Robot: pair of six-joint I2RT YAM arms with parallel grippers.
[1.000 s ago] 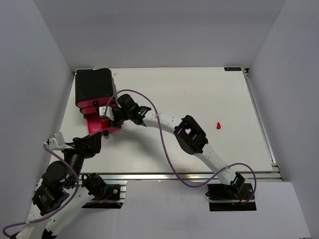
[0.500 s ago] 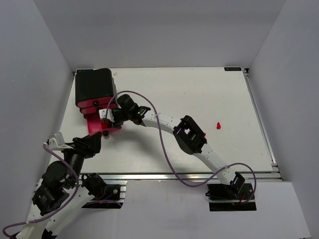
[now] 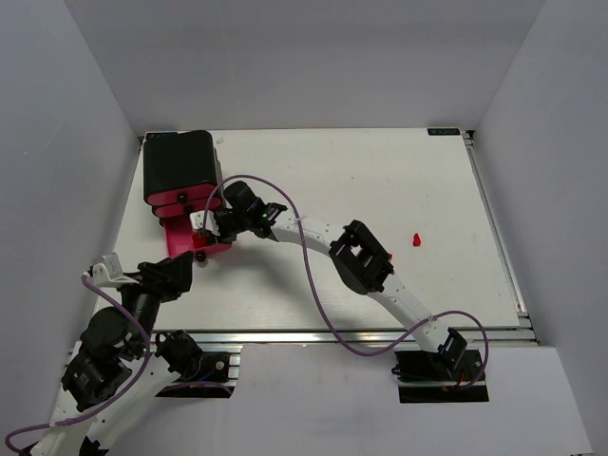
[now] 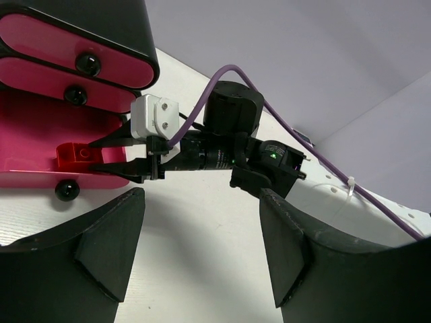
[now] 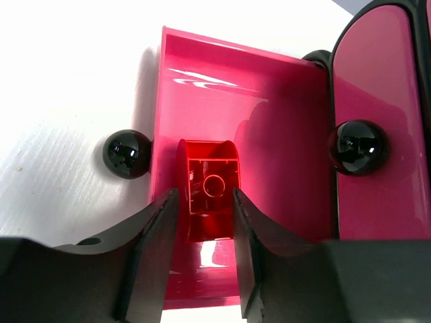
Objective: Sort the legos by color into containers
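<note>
Right end effector (image 5: 203,196) narrow, pinching a red lego (image 5: 210,183) inside the pulled-out bottom drawer (image 5: 283,128), far left of counter (image 3: 380,180); left end effector (image 4: 202,196) spread wide

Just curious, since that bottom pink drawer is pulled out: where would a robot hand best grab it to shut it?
Probably the small black knob on the drawer front, approached from the open table side facing it. It is round and sticks out, so it can be pinched from two sides; the rest of the front looks flat and smooth.
</note>
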